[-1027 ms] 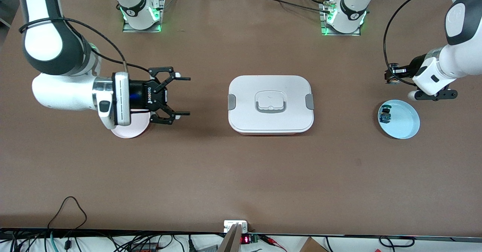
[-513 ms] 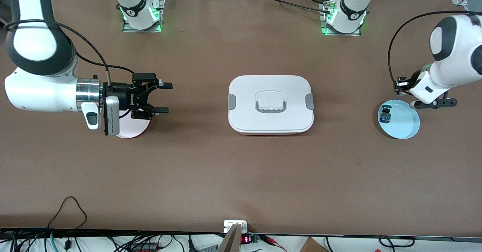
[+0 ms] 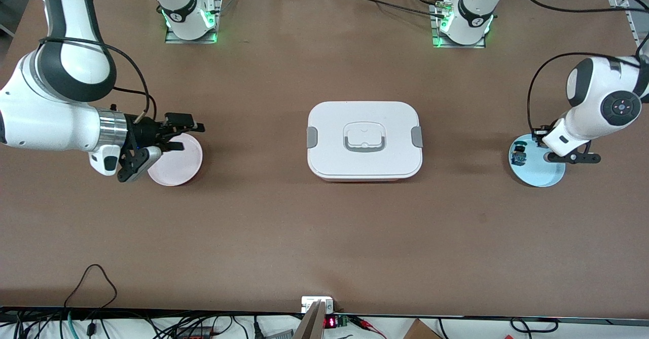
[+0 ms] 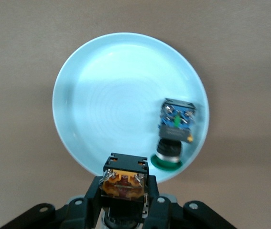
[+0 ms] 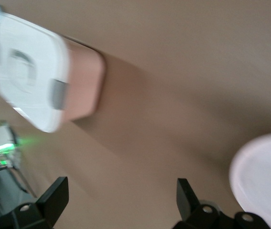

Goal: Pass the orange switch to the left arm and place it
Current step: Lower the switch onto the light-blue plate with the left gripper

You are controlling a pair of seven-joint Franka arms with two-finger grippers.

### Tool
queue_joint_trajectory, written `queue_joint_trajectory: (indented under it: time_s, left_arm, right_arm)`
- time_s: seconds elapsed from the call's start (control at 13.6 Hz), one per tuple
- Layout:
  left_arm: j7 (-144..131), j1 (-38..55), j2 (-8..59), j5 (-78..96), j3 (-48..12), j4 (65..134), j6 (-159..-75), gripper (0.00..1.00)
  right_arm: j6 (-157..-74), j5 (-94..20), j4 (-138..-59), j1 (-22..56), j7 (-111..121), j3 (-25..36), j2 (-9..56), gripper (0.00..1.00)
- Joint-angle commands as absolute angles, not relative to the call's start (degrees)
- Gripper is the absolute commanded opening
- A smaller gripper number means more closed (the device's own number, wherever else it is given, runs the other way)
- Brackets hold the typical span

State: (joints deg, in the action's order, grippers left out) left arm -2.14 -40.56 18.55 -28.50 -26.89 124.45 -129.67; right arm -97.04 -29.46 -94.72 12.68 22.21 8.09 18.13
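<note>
Along the near part of the counter (image 3: 324, 237) we list nothing of the task; the plates lie farther back.

1. Blue plate (image 3: 546, 176), toward the left arm's end. It carries one blue-green switch (image 3: 518, 155) by its rim, lying on its side; this is not the task's piece.

2. Orange switch (image 4: 124, 179). It is clamped in the left gripper (image 4: 124, 192), in the air over the blue plate's edge. We judge it light, rigid and small, with hard plastic faces and thin metal terminals that could bend. The flat sides of the square body are the sound place to grip, as the gripper does now. For a handover, the other gripper should take the round cap end. The cap is hidden below the body in the left wrist view, and in the front view the wrist covers the piece almost wholly.

3. Pink plate (image 3: 177, 169), toward the right arm's end, bare where visible. Its edge is partly covered by the right gripper (image 3: 183, 136), which hangs over it with fingers apart, holding nothing.

4. Box (image 3: 364, 118), mid-counter between the plates, lid on. The right wrist view shows it somewhat blurred but plainly.

5. Arm bases, farthest back; the arms' upper links are cut off.
</note>
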Motion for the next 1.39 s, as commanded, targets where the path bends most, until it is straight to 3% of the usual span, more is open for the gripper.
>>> queue_joint_trajectory:
  time_s: [0.0,0.15,0.37,0.73,1.1,1.17,1.25,1.32]
  left_arm:
    - [-2.2,-42.89,23.37,-33.64,-27.6,120.68,-130.87,0.0]
    - [-2.2,-43.15,26.0,-34.28,-27.33,118.84,-131.04,0.0]
    - [-3.94,-43.15,27.59,-37.69,-27.16,117.52,-131.04,0.0]
    - [-8.7,-43.51,31.81,-39.02,-26.81,114.52,-133.5,0.0]
    - [-8.88,-43.59,33.4,-39.02,-25.58,114.35,-136.84,0.04]
    - [-8.88,-43.59,33.4,-39.02,-25.58,114.35,-136.85,0.07]
    - [-8.7,-43.59,33.4,-39.11,-25.58,114.35,-136.85,0.24]
    - [-8.79,-43.59,33.4,-39.02,-25.58,114.26,-136.93,0.51]
  right_arm:
    - [-92.66,-18.6,-93.79,12.83,6.74,7.65,16.09,1.0]
    - [-88.96,-7.43,-92.47,13.97,1.51,6.95,15.91,1.0]
    - [-86.58,0.6,-89.83,13.8,2.19,7.03,13.46,1.0]
    - [-87.36,0.36,-85.96,2.75,1.41,6.86,10.2,1.0]
    - [-91.04,1.41,-86.91,3.78,1.05,6.68,8.36,1.0]
    - [-93.4,1.23,-89.62,3.69,1.05,6.68,7.22,1.0]
    - [-97.17,1.23,-93.39,3.78,1.05,6.68,4.77,1.0]
    - [-97.73,1.06,-95.69,3.78,1.14,6.59,3.09,1.0]
